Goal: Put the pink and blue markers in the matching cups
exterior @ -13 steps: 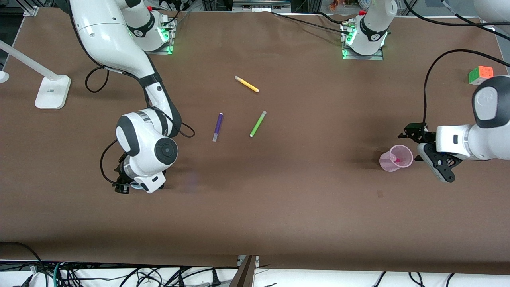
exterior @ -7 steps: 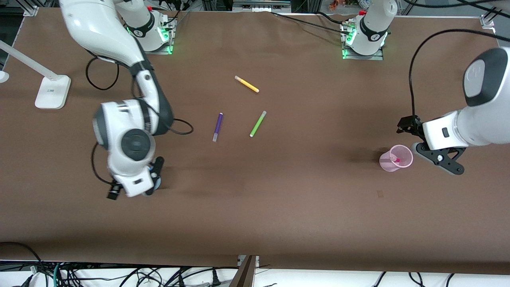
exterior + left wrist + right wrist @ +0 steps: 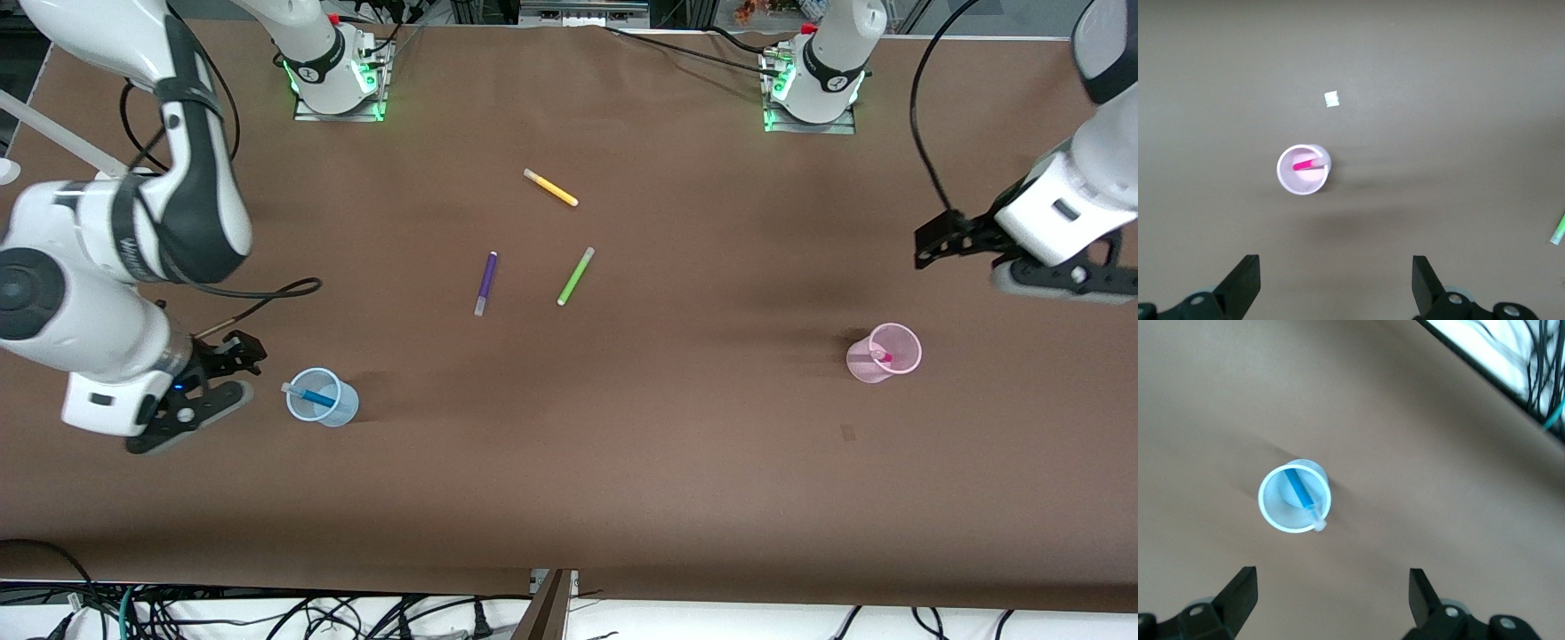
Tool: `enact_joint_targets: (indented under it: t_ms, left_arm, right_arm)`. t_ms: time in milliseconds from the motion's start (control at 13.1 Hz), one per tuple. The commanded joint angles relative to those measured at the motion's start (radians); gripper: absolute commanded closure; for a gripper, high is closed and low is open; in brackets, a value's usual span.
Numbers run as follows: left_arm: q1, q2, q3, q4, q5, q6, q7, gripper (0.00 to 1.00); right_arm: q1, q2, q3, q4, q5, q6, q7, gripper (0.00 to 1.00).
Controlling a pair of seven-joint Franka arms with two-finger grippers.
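Observation:
The pale blue cup point(image 3: 342, 407) stands upright toward the right arm's end of the table, with the blue marker point(image 3: 313, 396) leaning inside it. My right gripper point(image 3: 191, 413) is open and empty, up beside that cup and apart from it. In the right wrist view the blue cup point(image 3: 1279, 505) and blue marker point(image 3: 1298, 490) lie ahead of the open gripper point(image 3: 1331, 597). The pale pink cup point(image 3: 858, 364) stands toward the left arm's end and holds the pink marker point(image 3: 880, 356). My left gripper point(image 3: 1067, 280) is open and empty, raised well clear of it. The left wrist view shows the pink cup point(image 3: 1298, 185), the pink marker point(image 3: 1305, 164) and the gripper point(image 3: 1335, 283).
A purple marker point(image 3: 485, 283), a lime green marker point(image 3: 575, 276) and a yellow marker point(image 3: 550, 188) lie loose mid-table. The green marker's tip point(image 3: 1558, 230) shows in the left wrist view. Cables hang past the table's front edge point(image 3: 1511, 360).
My right gripper has lifted off the blue cup, uncovering the cup with the blue marker in it. My left gripper has risen away from the pink cup.

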Motion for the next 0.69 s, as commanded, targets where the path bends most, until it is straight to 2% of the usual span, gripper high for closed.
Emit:
enact_joint_targets:
  t_ms: [0, 76, 229, 457, 610]
  left_arm:
    - [0.022, -0.119, -0.007, -0.164, 0.02, 0.058, -0.022, 0.0]
    - [0.022, -0.127, -0.015, -0.164, 0.02, 0.044, -0.03, 0.0]
    - [0.021, -0.113, -0.013, -0.132, 0.017, 0.043, -0.016, 0.0]
    - [0.021, -0.112, -0.015, -0.127, 0.014, 0.043, -0.008, 0.0]
    - [0.021, -0.113, -0.016, -0.125, 0.015, 0.035, -0.008, 0.0]
  right_arm:
    - [-0.014, -0.066, 0.016, -0.011, 0.033, -0.093, 0.22, 0.0]
    - [-0.017, -0.089, 0.022, -0.038, 0.036, -0.106, 0.3, 0.0]
    - [-0.026, -0.204, 0.028, -0.174, 0.036, -0.106, 0.38, 0.0]
    - [-0.098, -0.398, 0.109, -0.359, 0.033, -0.111, 0.382, 0.0]
    - [-0.118, -0.474, 0.111, -0.425, 0.021, -0.138, 0.374, 0.0]
